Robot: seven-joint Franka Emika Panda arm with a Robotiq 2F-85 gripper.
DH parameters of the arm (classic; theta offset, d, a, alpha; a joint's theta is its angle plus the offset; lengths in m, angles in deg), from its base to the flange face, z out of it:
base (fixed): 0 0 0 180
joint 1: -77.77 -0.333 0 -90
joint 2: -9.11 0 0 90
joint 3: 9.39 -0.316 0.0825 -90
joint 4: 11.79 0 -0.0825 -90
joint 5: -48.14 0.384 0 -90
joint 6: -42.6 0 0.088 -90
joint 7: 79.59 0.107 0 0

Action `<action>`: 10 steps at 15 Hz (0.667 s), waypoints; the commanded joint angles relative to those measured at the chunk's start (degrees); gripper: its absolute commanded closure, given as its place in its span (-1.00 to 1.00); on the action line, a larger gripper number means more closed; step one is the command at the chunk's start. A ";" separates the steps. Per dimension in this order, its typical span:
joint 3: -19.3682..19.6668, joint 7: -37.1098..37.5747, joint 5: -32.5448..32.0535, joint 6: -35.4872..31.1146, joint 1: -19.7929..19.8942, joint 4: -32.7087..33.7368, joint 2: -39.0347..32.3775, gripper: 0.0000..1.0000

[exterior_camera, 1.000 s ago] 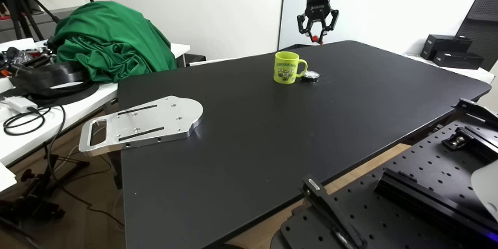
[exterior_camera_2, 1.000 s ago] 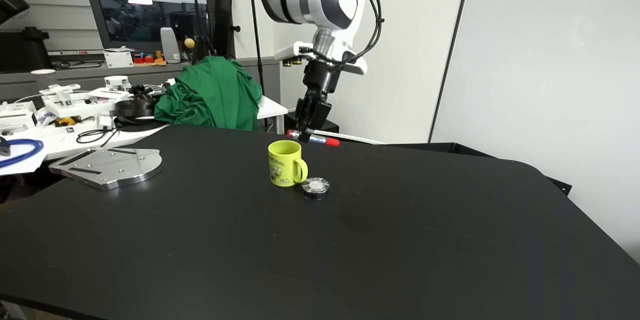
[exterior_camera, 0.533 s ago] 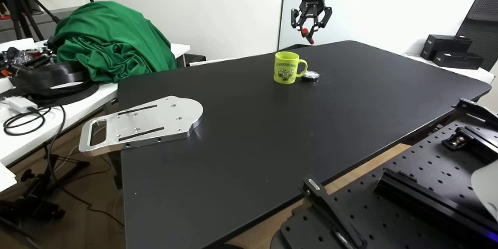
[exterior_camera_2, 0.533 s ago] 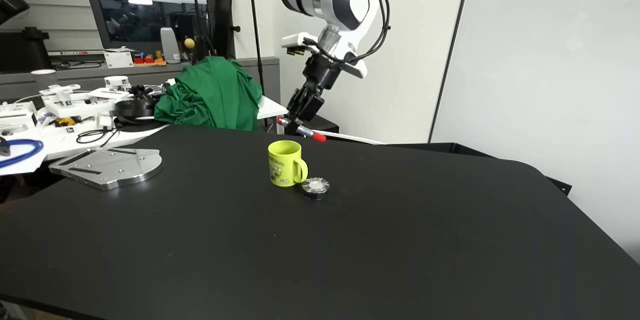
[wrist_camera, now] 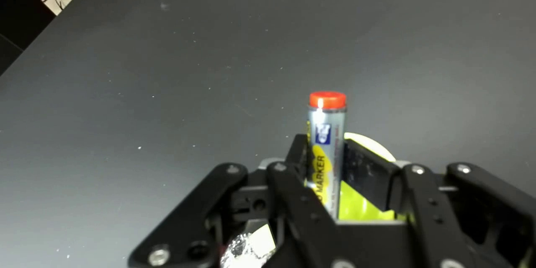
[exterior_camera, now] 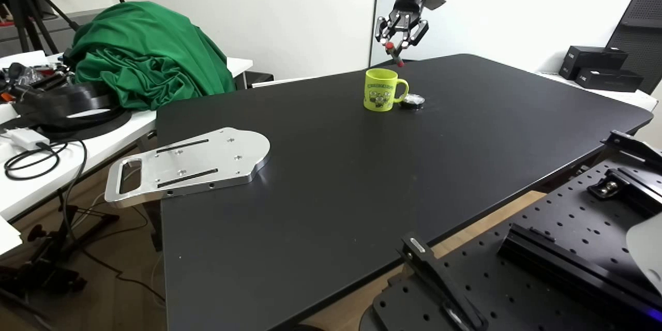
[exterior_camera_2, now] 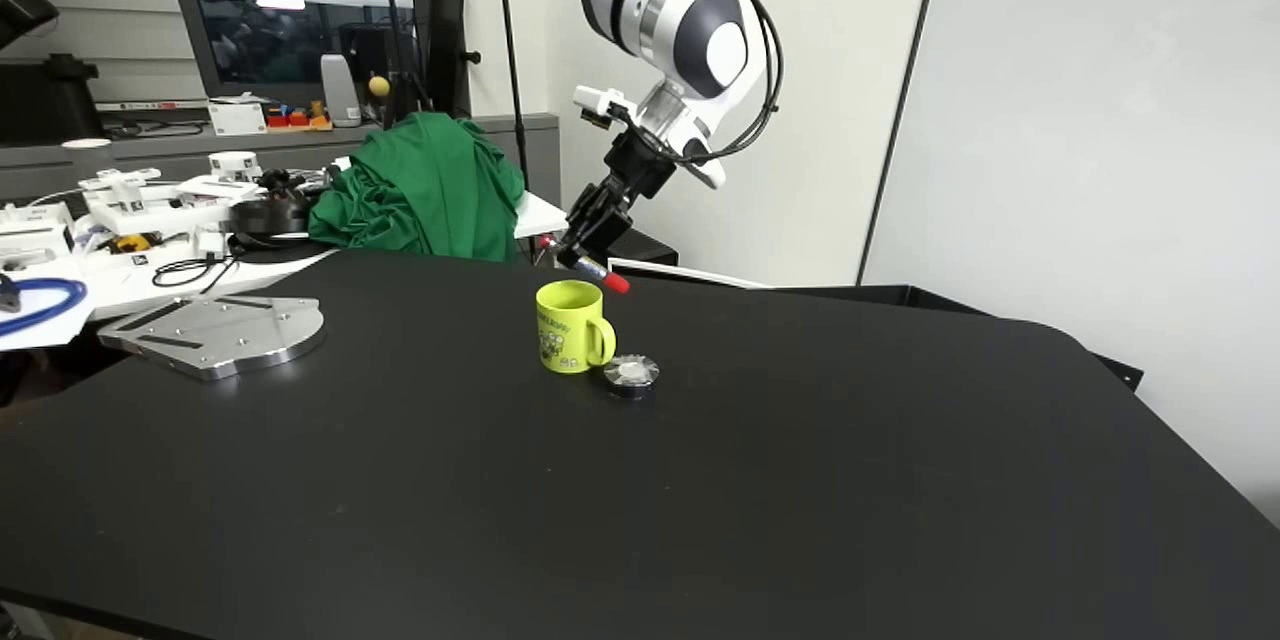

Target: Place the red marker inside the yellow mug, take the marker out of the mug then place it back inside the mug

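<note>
You have the red marker [wrist_camera: 326, 144] clasped between the fingers of the gripper [wrist_camera: 324, 159], tilted and clear of the table [exterior_camera: 310, 217], near the yellow mug [exterior_camera: 378, 89] but not inside it. In both exterior views its lower red end slants down to the right, near the rim's far right; depth reads poorly there, so it may lie over the opening or short of it.

The step looks like insertion. Turn the gripper until the marker stands nearer upright, centre its lower end over the mouth, and only then descend. Go gently at the rim: a slanted marker could catch it and shove the mug towards the small round object [exterior_camera_2: 632, 372] just beside it on the right. Release once the lower end is well within the wall.

For lettering, your wrist view gives "MARKER" on a yellow patch of the barrel, with a blue and white logo between that word and the visible red end. The mug carries printed cartoon figures under a line of writing too small to read.
</note>
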 commanded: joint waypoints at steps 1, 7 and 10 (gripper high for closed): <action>-1.65 1.39 1.96 2.03 0.70 4.08 -1.17 0.87; -2.06 4.29 5.21 7.53 1.33 6.10 -2.26 0.87; -1.73 4.60 6.75 9.62 1.82 6.46 -3.24 0.87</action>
